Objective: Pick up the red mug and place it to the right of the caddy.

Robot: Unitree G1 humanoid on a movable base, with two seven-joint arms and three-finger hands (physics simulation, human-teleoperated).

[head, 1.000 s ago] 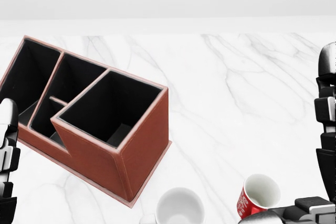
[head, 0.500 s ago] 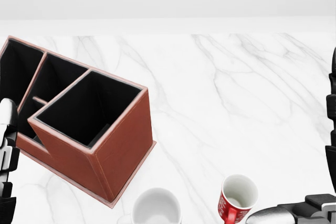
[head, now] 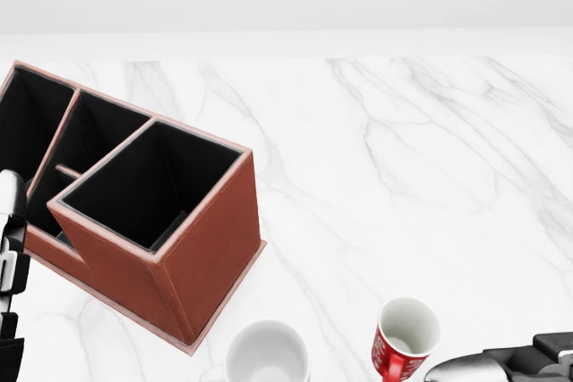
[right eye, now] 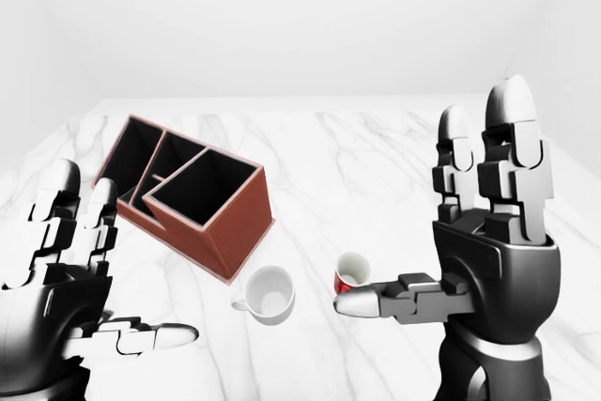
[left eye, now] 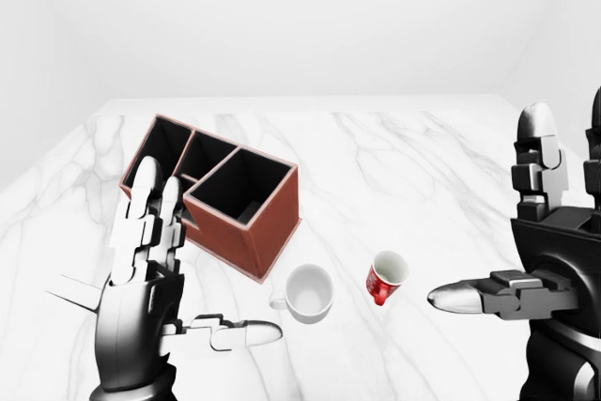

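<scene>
Both splayed hands flank the red mug (left eye: 385,277), untouched.

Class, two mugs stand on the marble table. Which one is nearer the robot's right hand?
The small red mug with white lettering. It stands right of the plain white mug, closest to the right hand, whose open fingers do not touch it.

One red mug (left eye: 385,276), one white mug (left eye: 307,292), one caddy (left eye: 218,192), two robot hands: left (left eye: 150,269), right (right eye: 484,232)
</scene>
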